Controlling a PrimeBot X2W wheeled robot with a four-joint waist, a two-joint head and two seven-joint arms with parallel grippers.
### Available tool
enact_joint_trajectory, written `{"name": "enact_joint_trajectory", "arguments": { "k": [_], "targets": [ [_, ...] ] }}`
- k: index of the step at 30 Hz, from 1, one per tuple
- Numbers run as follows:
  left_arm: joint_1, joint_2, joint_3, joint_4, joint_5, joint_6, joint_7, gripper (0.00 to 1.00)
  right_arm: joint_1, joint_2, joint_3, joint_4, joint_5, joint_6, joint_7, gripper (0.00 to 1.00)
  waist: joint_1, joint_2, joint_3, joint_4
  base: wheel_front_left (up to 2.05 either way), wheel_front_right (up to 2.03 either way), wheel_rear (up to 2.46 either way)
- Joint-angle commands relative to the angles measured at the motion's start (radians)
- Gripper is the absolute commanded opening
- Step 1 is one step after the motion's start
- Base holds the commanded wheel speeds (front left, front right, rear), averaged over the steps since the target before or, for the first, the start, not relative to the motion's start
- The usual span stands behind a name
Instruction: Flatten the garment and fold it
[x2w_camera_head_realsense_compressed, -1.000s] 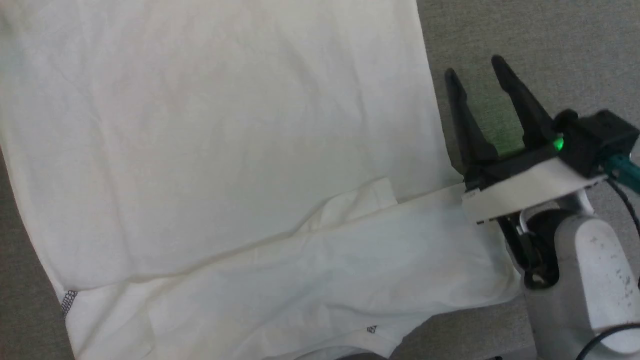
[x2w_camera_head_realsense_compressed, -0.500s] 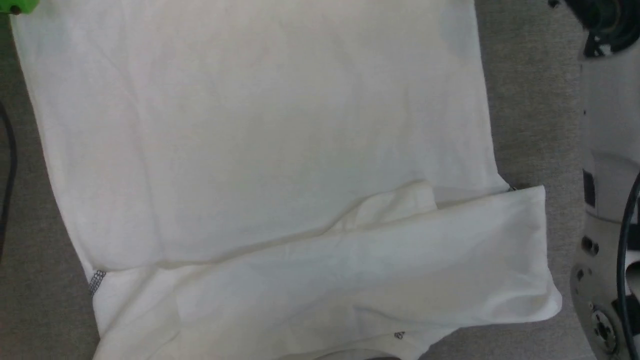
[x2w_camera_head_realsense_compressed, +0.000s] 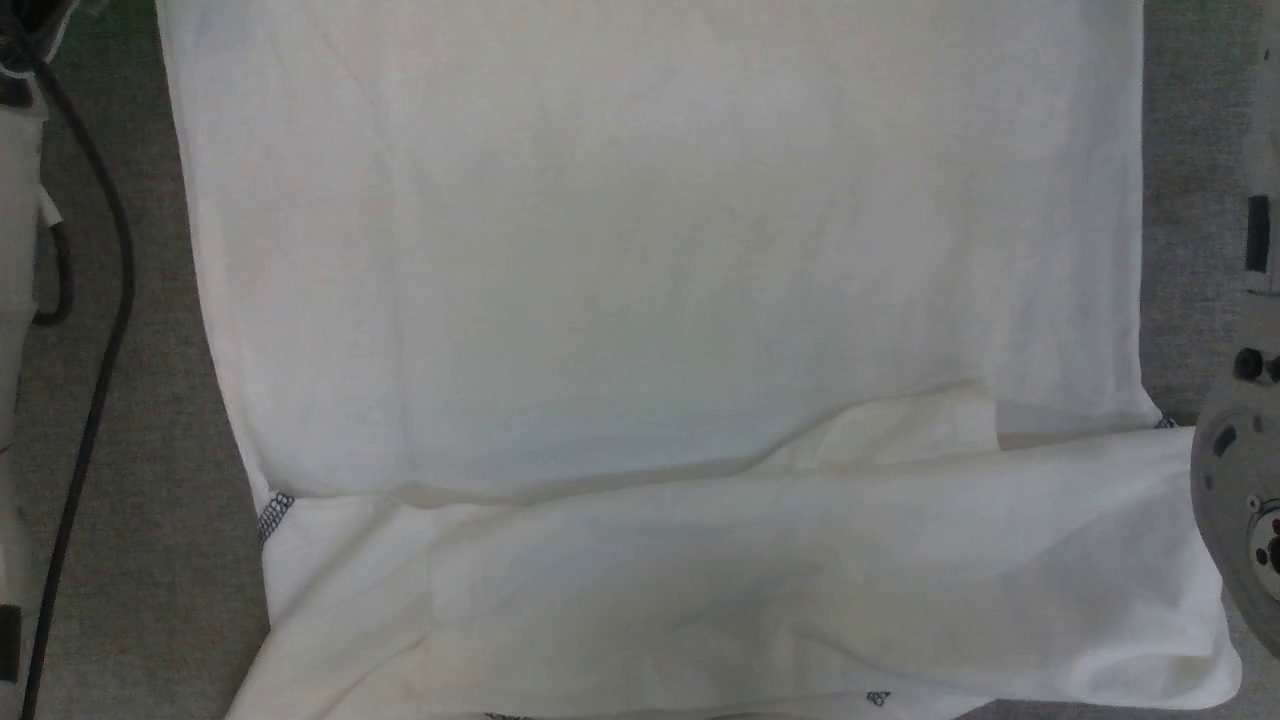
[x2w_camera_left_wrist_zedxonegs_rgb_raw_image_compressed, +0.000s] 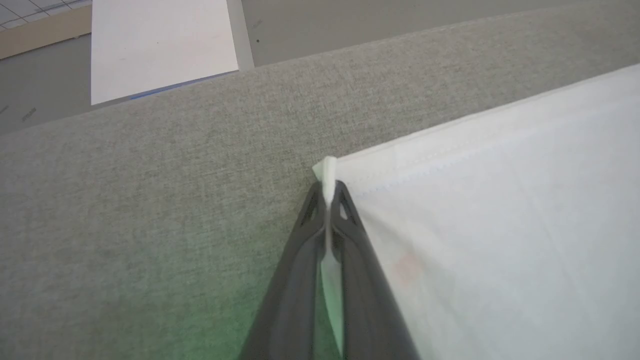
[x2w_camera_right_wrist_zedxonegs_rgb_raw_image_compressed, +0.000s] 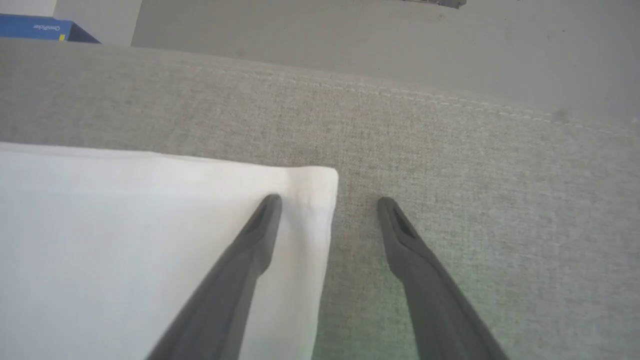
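The white garment (x2w_camera_head_realsense_compressed: 650, 300) lies spread over the grey cloth surface, with a fold across its near part and dark zigzag stitching (x2w_camera_head_realsense_compressed: 274, 514) at the left seam. In the left wrist view my left gripper (x2w_camera_left_wrist_zedxonegs_rgb_raw_image_compressed: 328, 192) is shut on a corner of the garment (x2w_camera_left_wrist_zedxonegs_rgb_raw_image_compressed: 500, 225), and a tuft of white fabric pokes out past the fingertips. In the right wrist view my right gripper (x2w_camera_right_wrist_zedxonegs_rgb_raw_image_compressed: 328, 201) is open and straddles another corner of the garment (x2w_camera_right_wrist_zedxonegs_rgb_raw_image_compressed: 125, 240). One finger (x2w_camera_right_wrist_zedxonegs_rgb_raw_image_compressed: 260, 230) is over the cloth, the other over bare grey surface.
The grey fabric surface (x2w_camera_head_realsense_compressed: 150, 500) shows on both sides of the garment. A black cable (x2w_camera_head_realsense_compressed: 100, 350) runs down the left edge, and a grey arm joint (x2w_camera_head_realsense_compressed: 1240, 500) sits at the right edge. Past the surface's far edge lie a white sheet (x2w_camera_left_wrist_zedxonegs_rgb_raw_image_compressed: 160, 45) and a blue box (x2w_camera_right_wrist_zedxonegs_rgb_raw_image_compressed: 40, 30).
The head camera has turned, so the garment sits further right in the picture and the right gripper's fingers have left it. My left gripper has closed on the garment's corner.
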Motion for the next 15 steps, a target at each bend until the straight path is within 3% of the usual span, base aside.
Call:
{"name": "enact_joint_trajectory", "arguments": {
  "k": [1, 2, 4, 8, 15],
  "targets": [
    [0.005, -0.001, -0.010, 0.033, -0.005, -0.005, -0.001, 0.00, -0.014, 0.001, 0.000, 0.023, -0.014, -0.001, 0.034, 0.96, -0.0001, 0.0000, 0.018, 0.018, 0.00, 0.00, 0.00],
    [0.002, -0.002, -0.011, 0.042, -0.006, -0.009, -0.008, 0.00, -0.017, 0.001, 0.004, 0.035, -0.026, -0.001, 0.064, 0.45, -0.0001, 0.0000, 0.019, 0.019, 0.00, 0.00, 0.00],
    [-0.003, -0.001, -0.010, 0.058, -0.008, -0.015, -0.019, 0.00, -0.021, 0.001, 0.015, 0.041, -0.053, -0.001, 0.116, 0.00, -0.0001, 0.0000, 0.021, 0.018, 0.00, 0.00, 0.00],
    [-0.022, 0.008, -0.010, 0.074, 0.015, -0.023, -0.083, 0.00, -0.021, 0.001, 0.031, 0.007, -0.081, -0.001, 0.161, 0.00, -0.0001, 0.0000, 0.023, 0.014, 0.00, 0.00, 0.00],
    [-0.083, 0.029, -0.007, 0.094, 0.114, -0.020, -0.347, 0.00, -0.018, 0.001, 0.012, -0.079, -0.107, -0.001, 0.002, 0.00, -0.0001, 0.0000, 0.026, 0.003, 0.00, 0.00, 0.00]
  ]
}}
